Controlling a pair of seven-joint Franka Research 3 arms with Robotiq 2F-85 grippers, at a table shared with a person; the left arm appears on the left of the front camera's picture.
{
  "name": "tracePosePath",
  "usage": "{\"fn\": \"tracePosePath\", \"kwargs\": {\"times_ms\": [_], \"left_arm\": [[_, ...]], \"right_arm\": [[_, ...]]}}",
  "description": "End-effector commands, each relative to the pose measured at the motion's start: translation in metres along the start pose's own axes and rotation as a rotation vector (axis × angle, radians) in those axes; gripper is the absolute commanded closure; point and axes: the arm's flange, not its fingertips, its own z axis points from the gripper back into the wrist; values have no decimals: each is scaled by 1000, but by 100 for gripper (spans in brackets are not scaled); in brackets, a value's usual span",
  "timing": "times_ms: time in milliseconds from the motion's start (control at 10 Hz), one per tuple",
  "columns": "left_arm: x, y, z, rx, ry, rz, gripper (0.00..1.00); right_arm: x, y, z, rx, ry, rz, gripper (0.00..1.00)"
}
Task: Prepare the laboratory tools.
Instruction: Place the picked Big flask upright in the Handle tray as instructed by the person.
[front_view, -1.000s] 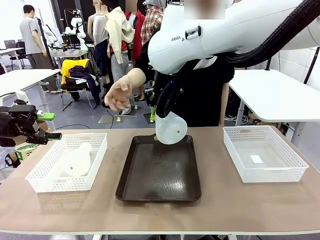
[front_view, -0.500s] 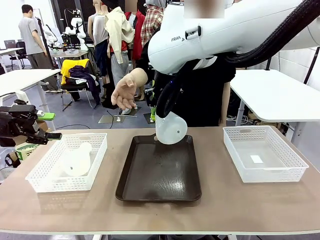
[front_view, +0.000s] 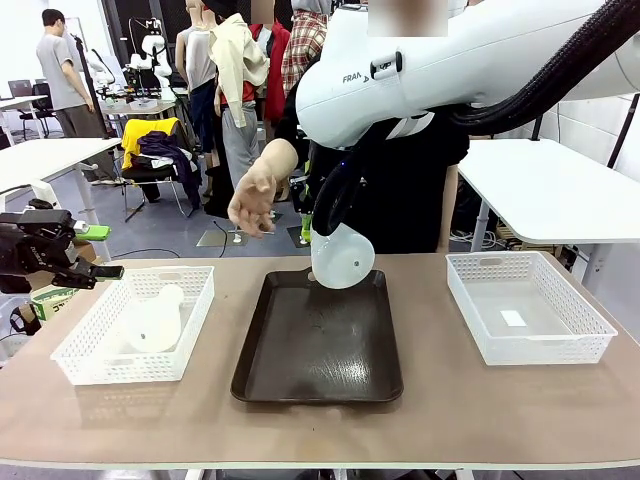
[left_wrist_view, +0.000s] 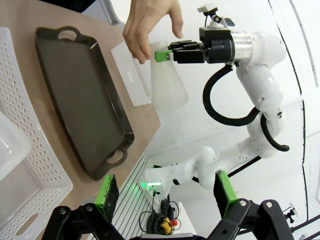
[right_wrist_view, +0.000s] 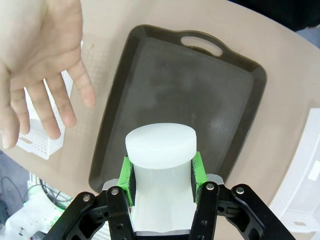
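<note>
Over the 12 o'clock end of the dark tray (front_view: 318, 345), the right gripper (right_wrist_view: 160, 172) is clamped on the neck of one flask (front_view: 342, 258), tilted and not set down yet. A person's hand (front_view: 252, 200) hovers at its 10 o'clock, not touching. The second flask (front_view: 155, 318) lies in the left basket (front_view: 100, 372) at 9 o'clock on the surface (front_view: 450, 420), with the left gripper (front_view: 100, 252) wide open and empty beside it. I'd say it's early days: nothing's on the tray, so both flasks are left to place.

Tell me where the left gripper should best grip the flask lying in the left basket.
Probably at its narrow neck, coming from above: the flask lies on its side inside the basket, whose walls block a sideways approach.
</note>
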Motion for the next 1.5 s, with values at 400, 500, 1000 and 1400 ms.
{"fn": "tracePosePath", "kwargs": {"times_ms": [400,500,1000,1400], "left_arm": [[-1,-2,2,-6,3,-7,0],[-1,-2,2,-6,3,-7,0],[-1,-2,2,-6,3,-7,0],[-1,-2,2,-6,3,-7,0]], "right_arm": [[0,0,0,-2,0,6,100],[0,0,0,-2,0,6,100],[-5,-24,-10,289,-100,126,100],[-18,-70,-43,709,-425,318,100]]}}
